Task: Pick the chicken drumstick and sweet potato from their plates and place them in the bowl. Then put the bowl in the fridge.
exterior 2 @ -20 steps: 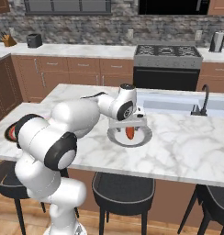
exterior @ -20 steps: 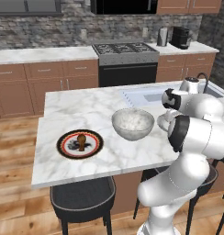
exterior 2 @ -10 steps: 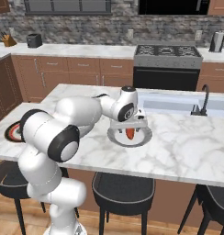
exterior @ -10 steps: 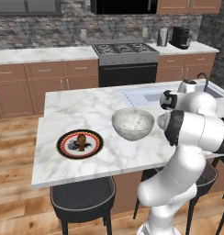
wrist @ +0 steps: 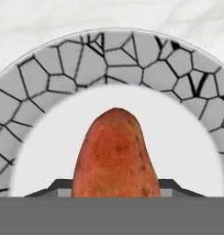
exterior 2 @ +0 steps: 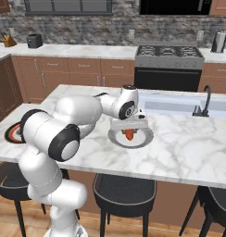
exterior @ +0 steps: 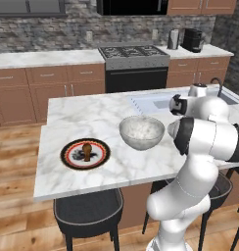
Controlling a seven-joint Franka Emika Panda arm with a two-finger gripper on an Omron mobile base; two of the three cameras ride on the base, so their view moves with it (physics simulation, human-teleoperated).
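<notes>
Left base view. Marble island counter (exterior: 67, 176). The chicken drumstick (exterior: 85, 151) sits upright on the red-rimmed plate (exterior: 85, 154) near the counter's left front. The bowl (exterior: 141, 132) stands to the right of that plate, apart from it, with only its speckled white inside showing. The arm's upper links block the far right of the counter, so the grey plate and the hand's working end are hidden here. Behind: the stove (exterior: 134, 66) along the back wall.

Right base view. The arm reaches across the counter and the gripper (exterior 2: 128, 133) comes down onto the light grey plate (exterior 2: 131, 137). The sweet potato (exterior 2: 128, 134) lies on that plate, directly under the hand, orange-red between the fingers. The red-rimmed plate is just a sliver at the left edge, behind the arm's shoulder. A dark faucet (exterior 2: 204, 102) stands at the sink (exterior 2: 179, 104) to the right.

Hand view. Close on the sweet potato (wrist: 115, 156), its tapered end pointing up the frame, resting on the plate's white centre inside a cracked grey rim (wrist: 132, 55). Dark finger tips show just beside the tuber on either flank at the bottom; the jaws stand partly drawn in around it, but I cannot tell whether they press it yet.
</notes>
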